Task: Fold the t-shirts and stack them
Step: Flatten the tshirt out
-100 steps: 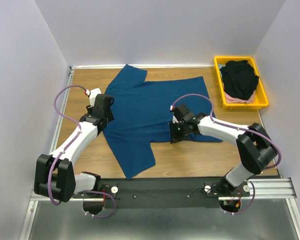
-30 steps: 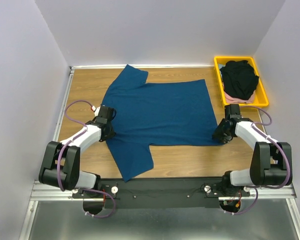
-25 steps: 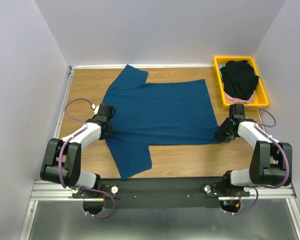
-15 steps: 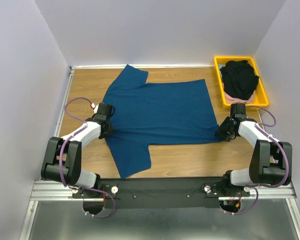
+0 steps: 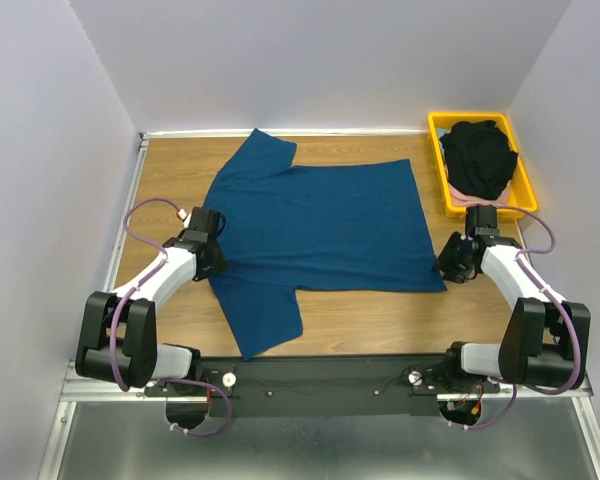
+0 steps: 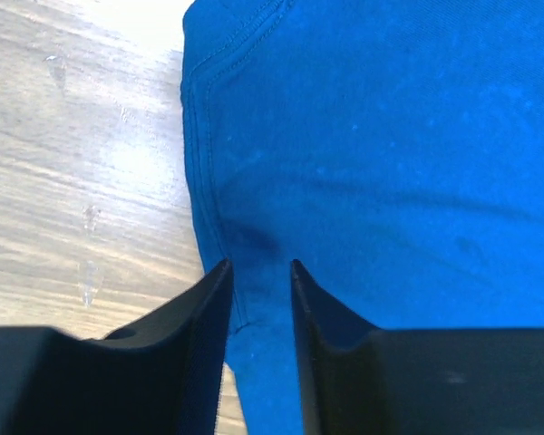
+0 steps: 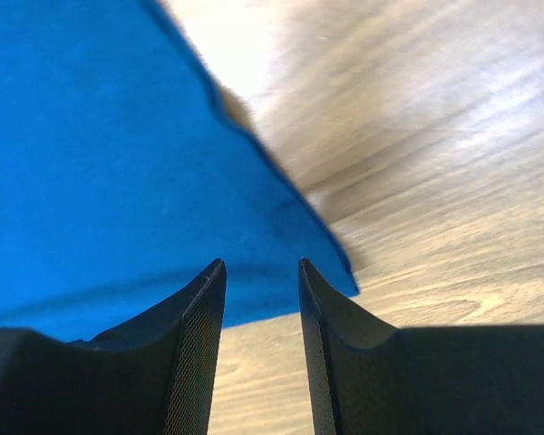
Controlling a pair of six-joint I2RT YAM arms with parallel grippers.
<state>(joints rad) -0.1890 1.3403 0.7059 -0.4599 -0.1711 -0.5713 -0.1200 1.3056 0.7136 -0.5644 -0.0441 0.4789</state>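
A dark navy-blue t-shirt (image 5: 320, 225) lies spread flat on the wooden table, sleeves to the left, hem to the right, no print showing. My left gripper (image 5: 212, 262) sits low at the shirt's left edge, jaws a little apart; in the left wrist view (image 6: 258, 265) the stitched edge of the blue cloth (image 6: 372, 163) lies between and below the fingers. My right gripper (image 5: 447, 268) sits at the near right hem corner, jaws a little apart over that corner (image 7: 299, 245) in the right wrist view (image 7: 261, 263). A black t-shirt (image 5: 478, 157) lies on a pale pink one (image 5: 467, 199) in the tray.
A yellow plastic tray (image 5: 526, 198) stands at the back right of the table. Bare wood (image 5: 380, 320) shows in front of the shirt and along the left side (image 5: 155, 175). Purple-white walls close in the back and both sides.
The right arm has moved from the shirt's middle out to its near right corner, and the left arm has moved down and toward the front along the left edge. In the last second both shifted only slightly.
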